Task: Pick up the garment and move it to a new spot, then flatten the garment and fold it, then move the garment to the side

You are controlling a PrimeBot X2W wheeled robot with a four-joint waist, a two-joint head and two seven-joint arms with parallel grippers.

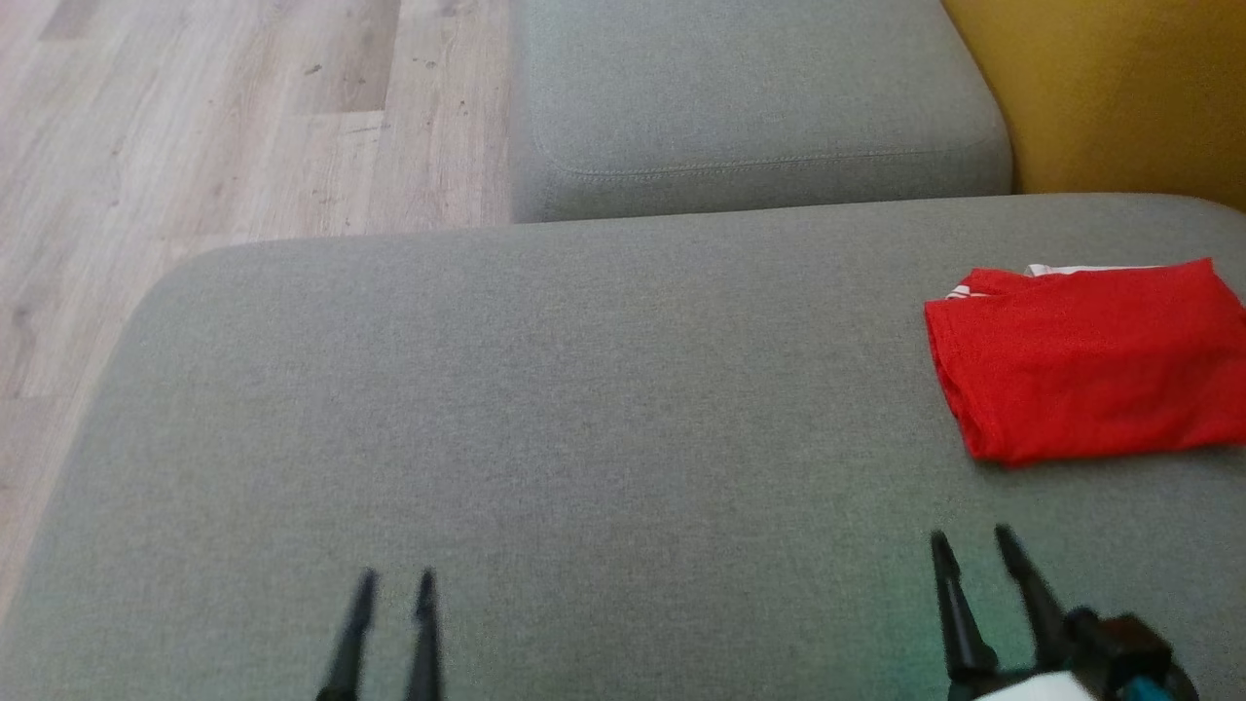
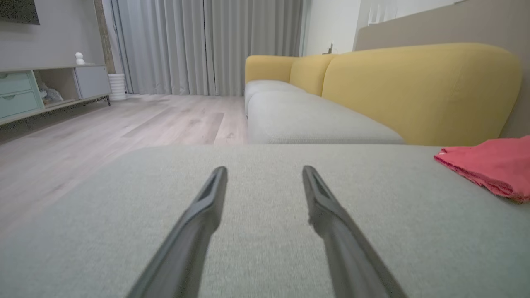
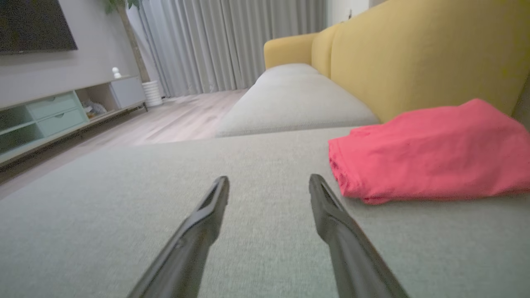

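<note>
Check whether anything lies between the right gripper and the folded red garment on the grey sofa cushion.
Nothing visible does. Only bare grey sofa cushion separates the open right gripper from the red garment, which lies folded just ahead and slightly to its right, near the yellow backrest.

A home living room.
A sofa [image 2: 414, 91] with grey seat cushions and a yellow back, floor-length grey curtains [image 2: 207, 45], a low media cabinet [image 3: 54, 116] with mint drawers, a dark wall-mounted screen [image 3: 33, 25] and pale wood-plank floor [image 1: 243, 117].
</note>
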